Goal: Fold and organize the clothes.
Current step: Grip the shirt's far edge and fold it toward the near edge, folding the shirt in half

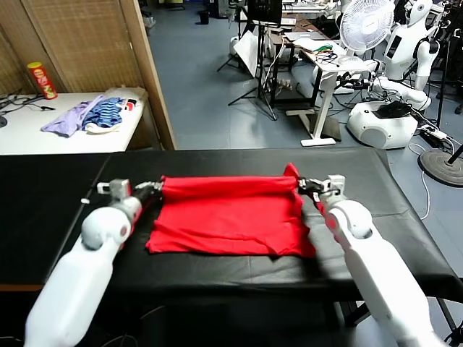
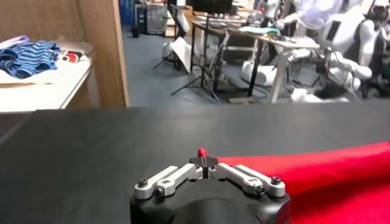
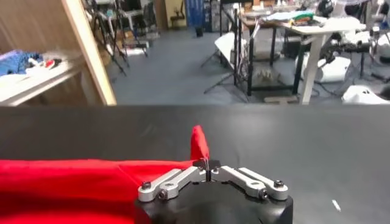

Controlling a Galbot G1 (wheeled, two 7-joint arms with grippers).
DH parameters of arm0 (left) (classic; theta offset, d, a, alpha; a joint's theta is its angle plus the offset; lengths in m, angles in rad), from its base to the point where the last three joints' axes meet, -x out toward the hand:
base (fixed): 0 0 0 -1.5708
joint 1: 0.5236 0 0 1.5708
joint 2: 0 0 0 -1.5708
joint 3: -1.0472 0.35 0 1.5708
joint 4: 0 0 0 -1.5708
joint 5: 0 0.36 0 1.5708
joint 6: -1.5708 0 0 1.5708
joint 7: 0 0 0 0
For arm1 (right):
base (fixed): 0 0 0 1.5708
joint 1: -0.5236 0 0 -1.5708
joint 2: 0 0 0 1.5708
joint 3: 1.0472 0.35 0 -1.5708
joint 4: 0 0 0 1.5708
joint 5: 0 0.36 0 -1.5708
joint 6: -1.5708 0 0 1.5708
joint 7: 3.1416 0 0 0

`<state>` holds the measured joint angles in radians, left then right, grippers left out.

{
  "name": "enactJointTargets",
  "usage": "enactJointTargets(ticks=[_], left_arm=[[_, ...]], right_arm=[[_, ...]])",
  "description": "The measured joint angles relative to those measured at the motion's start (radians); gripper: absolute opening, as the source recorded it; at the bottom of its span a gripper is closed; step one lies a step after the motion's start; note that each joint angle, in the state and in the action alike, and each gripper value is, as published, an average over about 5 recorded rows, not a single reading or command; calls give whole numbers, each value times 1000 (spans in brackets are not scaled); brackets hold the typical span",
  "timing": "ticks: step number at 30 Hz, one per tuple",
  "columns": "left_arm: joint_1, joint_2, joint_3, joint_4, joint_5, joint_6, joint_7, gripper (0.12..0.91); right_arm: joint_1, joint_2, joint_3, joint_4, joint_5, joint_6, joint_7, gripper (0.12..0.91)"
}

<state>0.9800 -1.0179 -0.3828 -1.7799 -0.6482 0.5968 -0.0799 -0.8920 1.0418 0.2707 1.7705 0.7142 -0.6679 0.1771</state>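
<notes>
The clothes are one bright red T-shirt (image 1: 228, 217) spread on the black table (image 1: 217, 163), its far edge lifted and stretched between my two grippers. At the far left corner, my left gripper (image 1: 156, 187) is shut on the shirt; a small red tuft (image 2: 202, 152) pokes out between its closed fingers. My right gripper (image 1: 304, 185) is shut on the far right corner, where a red point of cloth (image 3: 198, 143) stands up above the closed jaws. The near part of the shirt lies flat on the table.
A white side table (image 1: 29, 130) at the back left carries a lilac and blue-striped heap (image 1: 90, 116) and a red-yellow can (image 1: 42, 79). A wooden partition (image 1: 155, 79) stands beside it. Desks, a fan (image 1: 365, 25) and other robots fill the room beyond.
</notes>
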Motion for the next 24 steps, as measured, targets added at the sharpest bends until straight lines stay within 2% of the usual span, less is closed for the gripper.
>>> enactJointTargets(ticks=[5,14,16,18,24], left_arm=[[125,12,-25,-96,34,3,-28,127],[224,-1,-40,-134,87,-14,-48,133],[228,-7,-39,-135,90,-16,-52,160],[235,-11,-39,-141,89,-14,-56,237],[270,-4,-54,-193,75,3,-60,571]], right_arm=[[-75,-3,8,90,-19,-61,21,122],[-193,-7,45,179,-41,-68,20,143],[-219,-12,62,200,-39,-68,13,211],[-244,-17,85,222,-33,-69,8,301],[-278,-14,165,254,-24,-67,15,617]])
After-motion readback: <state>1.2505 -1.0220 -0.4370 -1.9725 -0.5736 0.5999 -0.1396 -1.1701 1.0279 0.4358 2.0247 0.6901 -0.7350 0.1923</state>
